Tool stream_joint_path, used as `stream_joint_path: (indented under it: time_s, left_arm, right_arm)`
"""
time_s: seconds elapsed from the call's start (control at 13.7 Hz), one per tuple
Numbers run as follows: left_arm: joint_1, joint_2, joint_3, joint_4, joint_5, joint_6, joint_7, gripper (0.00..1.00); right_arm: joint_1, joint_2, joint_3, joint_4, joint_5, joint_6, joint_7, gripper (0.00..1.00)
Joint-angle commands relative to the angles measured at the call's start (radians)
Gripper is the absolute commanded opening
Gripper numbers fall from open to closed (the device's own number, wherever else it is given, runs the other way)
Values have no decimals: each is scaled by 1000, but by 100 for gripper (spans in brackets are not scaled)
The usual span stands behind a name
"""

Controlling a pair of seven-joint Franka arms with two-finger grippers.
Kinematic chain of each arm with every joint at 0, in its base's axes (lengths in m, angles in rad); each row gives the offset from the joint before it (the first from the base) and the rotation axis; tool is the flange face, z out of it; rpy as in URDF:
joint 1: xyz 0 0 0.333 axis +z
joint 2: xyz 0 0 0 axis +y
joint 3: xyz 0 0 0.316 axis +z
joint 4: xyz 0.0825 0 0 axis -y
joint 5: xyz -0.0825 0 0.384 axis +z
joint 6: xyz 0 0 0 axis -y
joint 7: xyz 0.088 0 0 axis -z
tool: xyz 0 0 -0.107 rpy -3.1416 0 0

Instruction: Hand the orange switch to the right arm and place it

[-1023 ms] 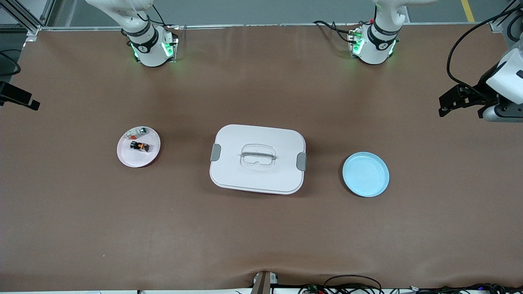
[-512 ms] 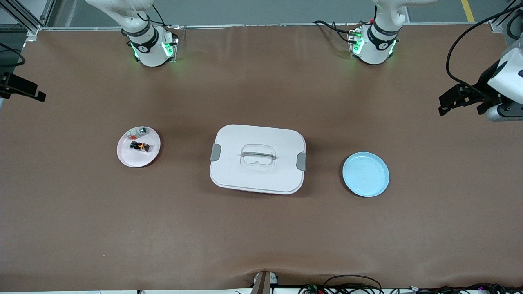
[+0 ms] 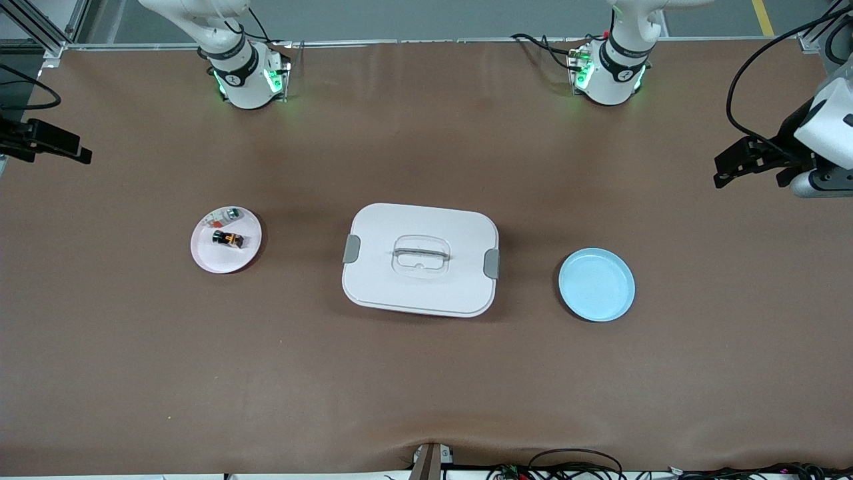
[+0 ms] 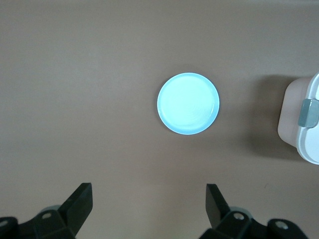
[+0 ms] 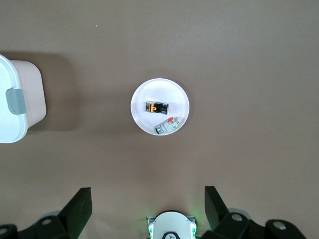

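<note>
No readable text, label, brand, number or sign shows in any view. The round marks on the collars of the two arm bases are too small to read.
</note>
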Motion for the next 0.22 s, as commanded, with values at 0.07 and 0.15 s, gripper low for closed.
stream_joint_path:
  time_s: [0.07, 0.15]
  left_arm:
    - [4, -2, -1, 9, -13, -13, 9, 100]
    - [4, -2, -2, 11, -13, -13, 9, 100]
  right_arm:
    - [29, -31, -4, -40, -9, 58, -7, 100]
    - [28, -31, -4, -40, -10, 73, -7, 100]
